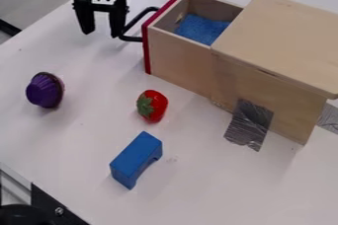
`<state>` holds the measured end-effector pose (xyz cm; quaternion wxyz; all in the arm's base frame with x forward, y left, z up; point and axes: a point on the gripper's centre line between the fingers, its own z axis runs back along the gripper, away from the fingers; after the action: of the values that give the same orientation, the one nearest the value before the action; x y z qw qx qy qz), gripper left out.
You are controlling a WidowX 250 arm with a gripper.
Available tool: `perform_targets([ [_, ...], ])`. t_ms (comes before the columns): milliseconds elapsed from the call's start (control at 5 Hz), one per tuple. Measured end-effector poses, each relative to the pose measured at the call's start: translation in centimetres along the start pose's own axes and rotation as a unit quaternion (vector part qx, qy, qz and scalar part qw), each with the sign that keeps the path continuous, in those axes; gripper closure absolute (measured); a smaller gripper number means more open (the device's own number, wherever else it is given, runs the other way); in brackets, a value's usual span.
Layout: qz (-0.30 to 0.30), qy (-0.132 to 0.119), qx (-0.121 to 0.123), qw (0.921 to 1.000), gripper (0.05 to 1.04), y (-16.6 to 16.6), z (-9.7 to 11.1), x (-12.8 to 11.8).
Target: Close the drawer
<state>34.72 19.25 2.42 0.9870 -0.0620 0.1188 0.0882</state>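
Observation:
The black gripper hangs at the upper left of the camera view, open, its two fingers apart with nothing seen between them. Its right finger is beside the black handle of the drawer; whether they touch I cannot tell. The wooden drawer stands pulled out of its box, red front facing left. A blue sponge lies inside it.
On the white table, a purple cupcake toy sits left, a strawberry stands before the drawer, and a blue block lies nearer. Grey tape runs from the box's side onto the table.

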Motion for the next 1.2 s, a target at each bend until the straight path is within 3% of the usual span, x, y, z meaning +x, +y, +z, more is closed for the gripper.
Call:
perform_targets([
  [800, 0.003, 0.003, -0.013, 0.9999, 0.085, -0.3, -0.3, 1.6],
  [1200, -0.008, 0.010, -0.025, 0.9996, 0.085, -1.5, -1.8, 1.2],
])
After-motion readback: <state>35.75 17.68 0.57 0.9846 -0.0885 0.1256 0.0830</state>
